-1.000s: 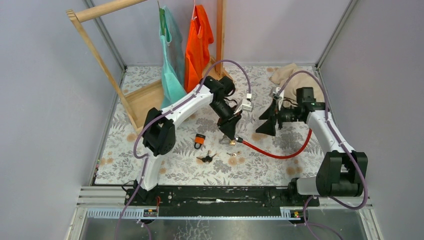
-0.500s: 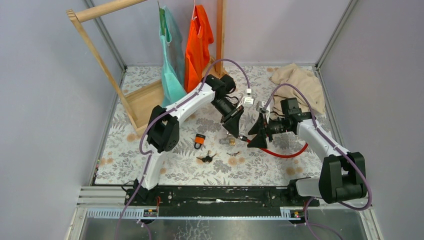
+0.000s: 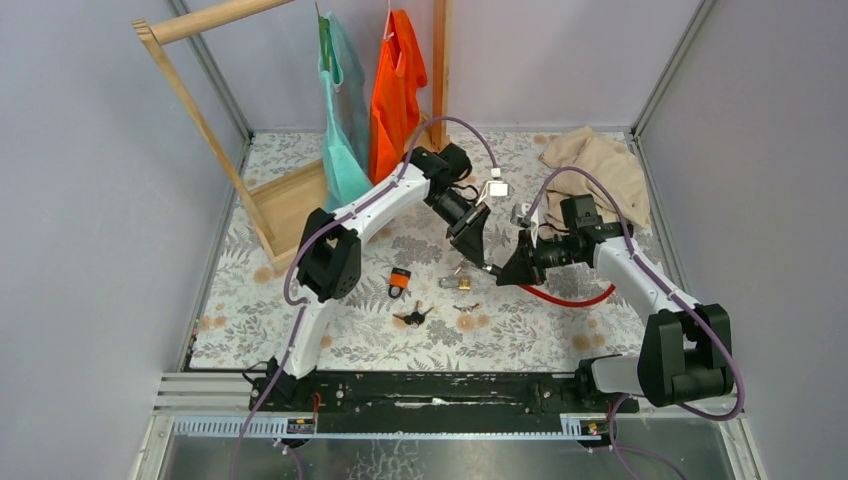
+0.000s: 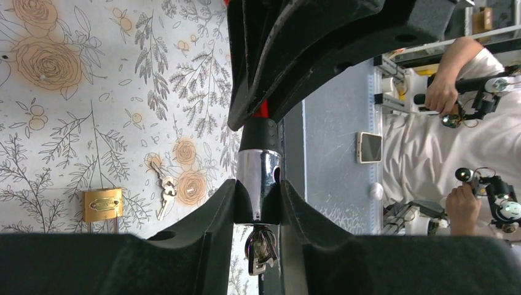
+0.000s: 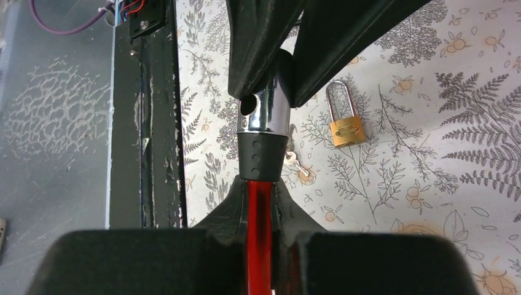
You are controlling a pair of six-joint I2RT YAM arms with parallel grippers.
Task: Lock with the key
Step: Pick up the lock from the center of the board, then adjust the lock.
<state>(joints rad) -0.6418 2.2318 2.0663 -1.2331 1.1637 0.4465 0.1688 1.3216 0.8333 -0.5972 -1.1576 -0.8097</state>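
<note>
The left gripper (image 4: 258,196) clamps the chrome head (image 4: 258,166), the right gripper (image 5: 258,190) the red cable (image 5: 258,246); keep both steady when turning the key (image 4: 261,255).

Left wrist view: we see only a sliver of the red cable (image 4: 262,109); the rest is masked by the right gripper (image 4: 258,123). The key bunch (image 4: 260,253) below the chrome barrel (image 4: 258,178) is half hidden between the fingers of the left gripper (image 4: 258,195); we cannot tell whether a key sits in the barrel. The shackle of the brass padlock (image 4: 102,204) is cut off by that gripper's body. Right wrist view: the barrel's far end is covered; the cable leaves by the bottom edge. Top view: the joint is too small to read.
</note>
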